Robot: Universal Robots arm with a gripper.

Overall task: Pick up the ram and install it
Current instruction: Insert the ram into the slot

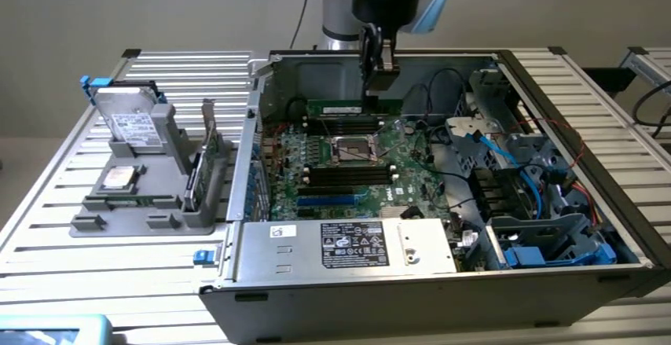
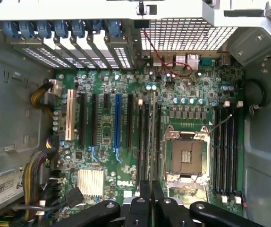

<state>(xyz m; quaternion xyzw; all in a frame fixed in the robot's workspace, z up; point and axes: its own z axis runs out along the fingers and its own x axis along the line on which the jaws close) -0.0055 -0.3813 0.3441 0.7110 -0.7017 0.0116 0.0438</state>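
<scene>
— Where's the memory stick (image 1: 341,110)?
— Far side of the open case (image 1: 419,302), gripper (image 1: 382,87) clenched on it (low over the circuit board (image 1: 314,184)).
— Handling?
— Probably light, stiff, brittle; grip its long edges, not the chips.

We see soft, even, bright light from above in the exterior view. The slatted table (image 1: 157,274) shines pale, almost washed out. Inside the computer case (image 1: 314,74) the walls throw shade on the motherboard (image 1: 404,192), and it is darker toward the exterior view's right. In the wrist view the board is well lit, the case rim (image 2: 55,9) glares white, and the gripper (image 2: 150,198) is a black shape with small glints.
</scene>
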